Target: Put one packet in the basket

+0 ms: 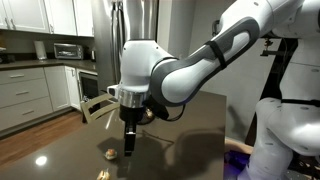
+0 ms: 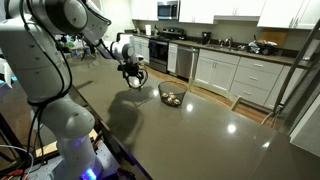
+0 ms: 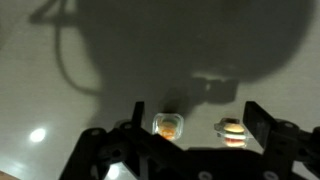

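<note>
In the wrist view two small clear-wrapped packets lie on the dark table, one (image 3: 168, 126) near the left finger and another (image 3: 233, 132) near the right finger. My gripper (image 3: 200, 128) hangs open above them with nothing between its fingers. In an exterior view the gripper (image 1: 128, 150) points straight down just above the tabletop, with a packet (image 1: 109, 153) to its left and another (image 1: 102, 172) nearer the camera. The wire-mesh basket (image 2: 163, 93) stands on the table beside the gripper (image 2: 133, 74) and holds several small things.
The dark glossy table (image 2: 200, 135) stretches wide around the basket. The robot's white base (image 2: 90, 168) stands at its edge. Kitchen cabinets (image 2: 240, 75) and a stove (image 2: 160, 50) lie beyond. A chair (image 1: 95, 105) stands at the table's far side.
</note>
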